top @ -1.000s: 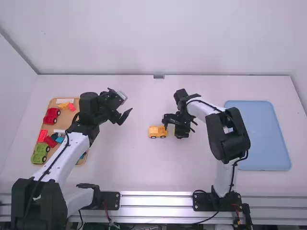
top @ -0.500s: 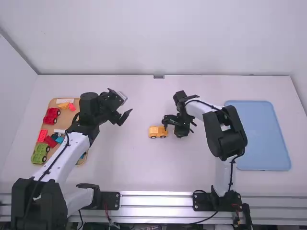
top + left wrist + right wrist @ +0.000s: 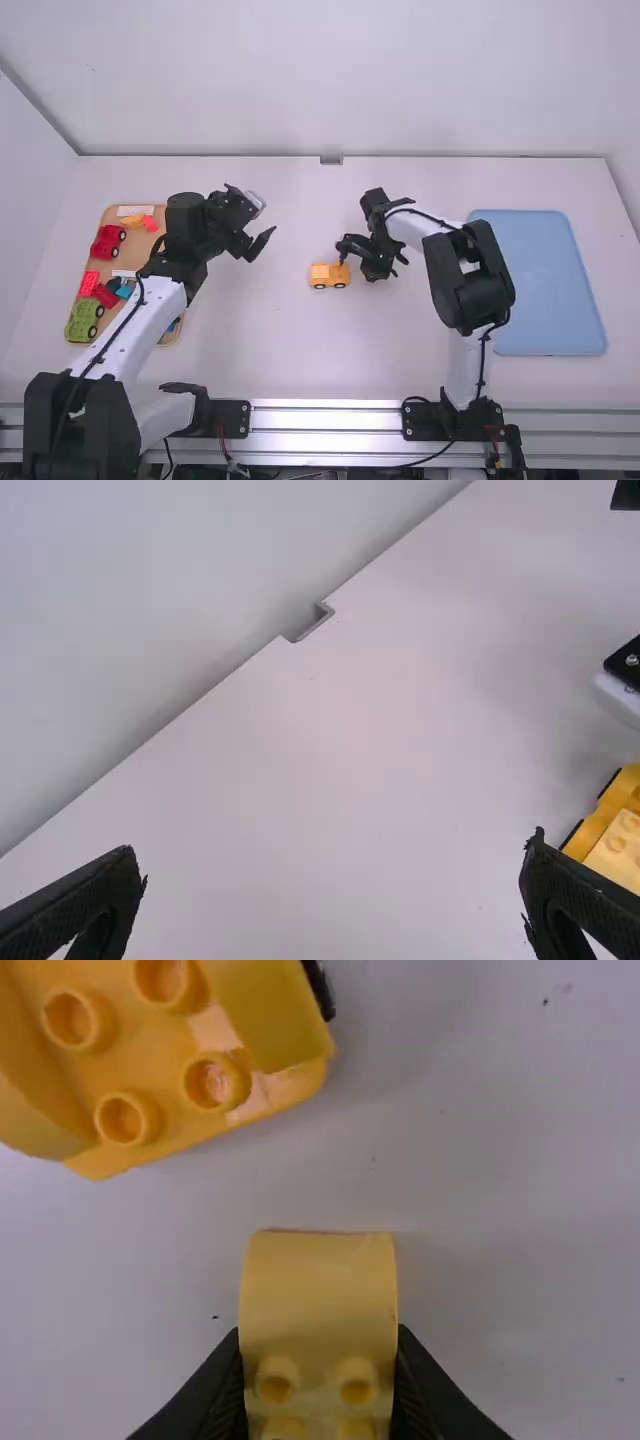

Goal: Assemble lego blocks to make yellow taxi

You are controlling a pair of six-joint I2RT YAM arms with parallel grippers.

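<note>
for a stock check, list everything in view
wheeled build: one, yellow, mid-table
held block: one, yellow, between right arm's jaws
left tray: one, tan, far left
cars: two, red and green, left tray
small blocks: several, mixed colours, left tray
right tray: one, blue, far right
table: one, white, underneath
wall: white, behind
rail: silver, near edge
left arm: one, black/white, left
right arm: one, black/white, right

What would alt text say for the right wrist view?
The right arm's black jaws grip a pale yellow studded block over a white table, near but apart from a yellow, studded, wheeled toy car base.
</note>
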